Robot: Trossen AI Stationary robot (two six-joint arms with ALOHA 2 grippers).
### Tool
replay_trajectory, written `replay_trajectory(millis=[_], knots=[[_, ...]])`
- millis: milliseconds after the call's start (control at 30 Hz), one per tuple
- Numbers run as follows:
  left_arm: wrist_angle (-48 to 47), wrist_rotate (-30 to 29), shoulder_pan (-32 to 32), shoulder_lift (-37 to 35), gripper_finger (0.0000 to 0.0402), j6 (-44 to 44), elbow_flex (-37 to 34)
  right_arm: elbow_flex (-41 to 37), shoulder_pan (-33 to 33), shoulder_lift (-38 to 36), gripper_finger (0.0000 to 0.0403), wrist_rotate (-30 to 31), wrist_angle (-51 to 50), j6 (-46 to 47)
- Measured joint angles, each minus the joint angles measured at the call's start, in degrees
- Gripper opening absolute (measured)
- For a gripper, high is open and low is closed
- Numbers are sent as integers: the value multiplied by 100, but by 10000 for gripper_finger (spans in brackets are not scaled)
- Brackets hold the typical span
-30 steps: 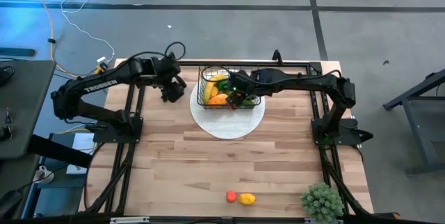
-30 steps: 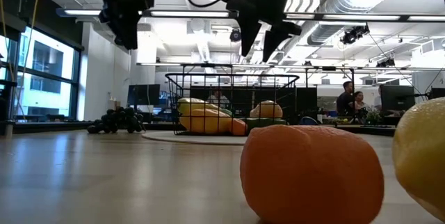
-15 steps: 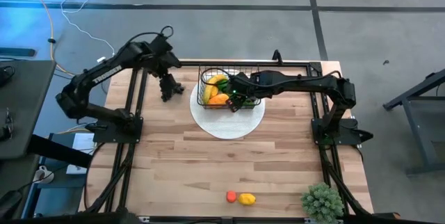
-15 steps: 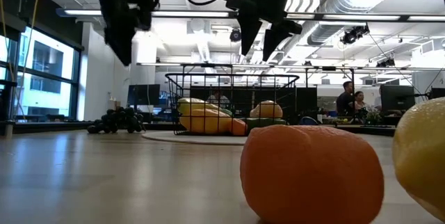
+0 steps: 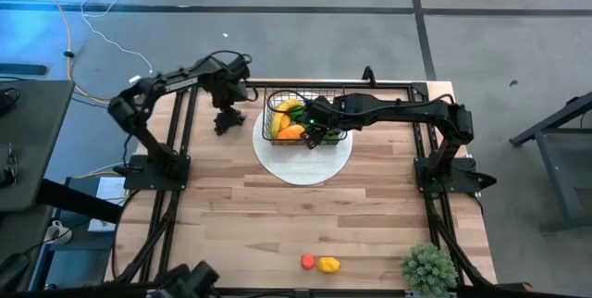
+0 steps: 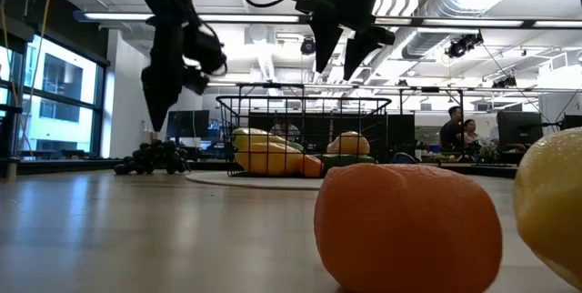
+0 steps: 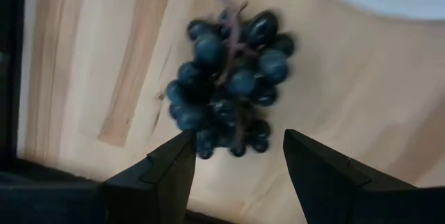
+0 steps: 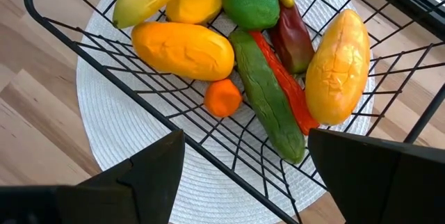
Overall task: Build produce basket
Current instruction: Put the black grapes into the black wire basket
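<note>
Within 1 second our left gripper had swung down over the grapes lying just left of the basket, fingers wide, ready to grab, while our right gripper hovered wide above the basket.

Left gripper: my fingers spread wide, hanging near the tabletop's far left edge.
Right gripper: my fingers parted, near the far edge's middle.

Open-plan lab: exposed ducts, monitors.
</note>
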Motion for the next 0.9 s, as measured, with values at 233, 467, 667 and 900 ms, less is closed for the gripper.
replay_trajectory(millis=[233, 467, 667, 900], knots=[[6, -502, 46, 738, 205, -48, 0, 0, 0, 0, 287, 0, 0, -2], [262, -625, 63, 1261, 205, -171, 0, 0, 0, 0, 287, -2, -9, -2], [345, -604, 73, 1537, 202, -201, 0, 0, 0, 2, 287, -9, -99, -2], [345, -553, 109, 1696, 133, -330, 0, 0, 0, 2, 287, -19, -106, 12]])
